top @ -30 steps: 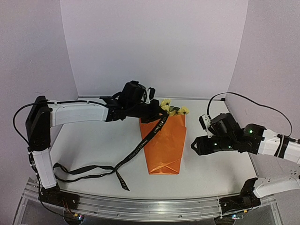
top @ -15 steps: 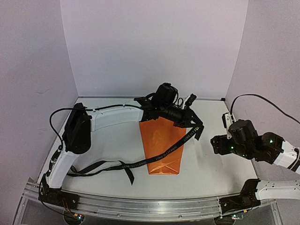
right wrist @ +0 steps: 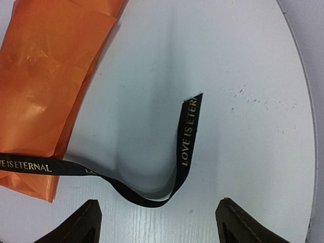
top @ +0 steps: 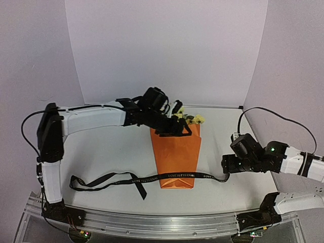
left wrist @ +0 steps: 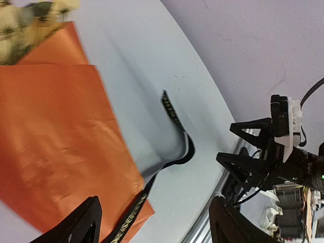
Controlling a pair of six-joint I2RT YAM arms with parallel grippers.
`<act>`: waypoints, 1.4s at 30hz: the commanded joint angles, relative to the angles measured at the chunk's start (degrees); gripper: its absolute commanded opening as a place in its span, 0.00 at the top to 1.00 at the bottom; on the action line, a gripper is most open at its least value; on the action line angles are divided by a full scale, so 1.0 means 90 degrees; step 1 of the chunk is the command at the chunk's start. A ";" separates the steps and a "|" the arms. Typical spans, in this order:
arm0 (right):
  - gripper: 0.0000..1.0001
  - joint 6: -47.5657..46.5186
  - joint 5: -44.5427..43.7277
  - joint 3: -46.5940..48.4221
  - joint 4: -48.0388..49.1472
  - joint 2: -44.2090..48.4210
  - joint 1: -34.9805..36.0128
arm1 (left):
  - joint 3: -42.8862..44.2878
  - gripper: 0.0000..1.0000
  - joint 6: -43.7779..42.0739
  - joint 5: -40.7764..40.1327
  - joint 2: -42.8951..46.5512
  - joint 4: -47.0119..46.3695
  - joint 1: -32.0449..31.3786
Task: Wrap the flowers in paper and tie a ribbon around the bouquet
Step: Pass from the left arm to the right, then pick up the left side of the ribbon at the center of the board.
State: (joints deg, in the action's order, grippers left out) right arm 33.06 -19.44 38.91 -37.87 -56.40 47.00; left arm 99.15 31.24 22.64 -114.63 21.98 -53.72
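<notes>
- The bouquet (top: pixel 174 154), a flattened cone of glossy bright orange paper (right wrist: pixel 45 66), lies mid-way across the pale white table (top: pixel 111 152). Its wide mouth points to 12 o'clock and its folded narrow foot to 6.
- The flowers (top: pixel 195 119), small pale yellow and cream blooms, peep from the mouth at about 1 o'clock. Their stems are hidden inside the wrap.
- The ribbon (top: pixel 172 176), a long narrow black fabric band with light lettering, crosses the cone's lower part from 9 to 3 o'clock. It lies only over the top face, neither passed around nor knotted.
- Laid across the narrow foot like that, it seems placed so each end can be drawn under and tied; the wrapping looks done and the tying not yet begun.
- The longer tail wanders off toward 8 o'clock with a twist in it. The short end stops at 4 o'clock from the cone and curls up in a small hook.
- The right gripper (top: pixel 225 164) hovers just beside that hook with its jaws spread wide and empty, probably posed to take it.
- The left gripper (top: pixel 177 130) hangs over the cone's mouth at 12 o'clock, jaws likewise wide and holding nothing. Whether it touches the paper I cannot tell.
</notes>
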 commanded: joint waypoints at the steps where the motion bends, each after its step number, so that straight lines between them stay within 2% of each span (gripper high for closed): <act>1: 0.20 -0.0307 0.0822 0.0609 0.0406 -0.0745 -0.0013 | -0.1656 0.28 0.0081 -0.1434 0.1700 0.0415 0.0833; 6: 0.19 -0.1560 0.1547 0.0837 0.0428 -0.1356 -0.0103 | -0.3523 0.32 0.0715 -0.2711 0.3065 0.1228 0.1247; 10: 0.19 -0.2066 0.1975 0.0852 0.0611 -0.1518 -0.0335 | -0.4511 0.38 0.0918 -0.2934 0.3714 0.1482 0.1262; 15: 0.19 -0.2305 0.2263 0.0810 0.0653 -0.1558 -0.0440 | -0.5083 0.38 0.0359 -0.2699 0.3997 0.1597 0.1216; 20: 0.19 -0.2301 0.2248 0.0659 0.0697 -0.1532 -0.0473 | -0.5050 0.37 -0.0244 -0.2938 0.3633 0.1830 0.1004; 30: 0.18 -0.2311 0.2209 0.0372 0.0780 -0.1345 -0.0564 | -0.4541 0.38 -0.1448 -0.2585 0.2413 0.1765 0.0378; 38: 0.18 -0.2366 0.2196 0.0272 0.0784 -0.1283 -0.0675 | -0.4249 0.38 -0.1765 -0.2924 0.1837 0.1787 0.0374; 42: 0.18 -0.2443 0.2429 0.0302 0.0842 -0.1418 -0.0762 | -0.4228 0.41 -0.1850 -0.2915 0.1612 0.1769 0.0373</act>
State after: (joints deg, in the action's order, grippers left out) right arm 12.19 0.95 41.93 -31.64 -69.18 40.95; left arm 58.90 16.88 -2.22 -98.46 37.47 -50.48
